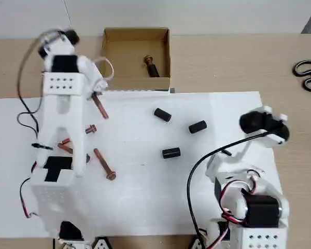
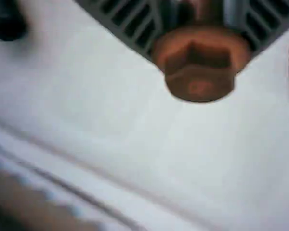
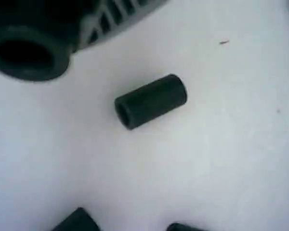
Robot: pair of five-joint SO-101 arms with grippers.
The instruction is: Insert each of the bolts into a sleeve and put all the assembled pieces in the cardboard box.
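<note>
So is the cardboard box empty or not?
Not empty. One bolt in a sleeve lies inside the cardboard box, toward its right wall.

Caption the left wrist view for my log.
Left fingers grip a copper bolt, head facing the camera, over the white sheet.

Likely a robotics lab bench or a maker's workroom: a pale wooden tabletop [image 1: 223, 62] under a white sheet [image 1: 145, 202], two white plastic arms [image 1: 62, 119] trailing bare cables [image 1: 196, 176], scissors [image 1: 308, 74] lying aside, a plain wall [image 1: 197, 13] behind.
</note>
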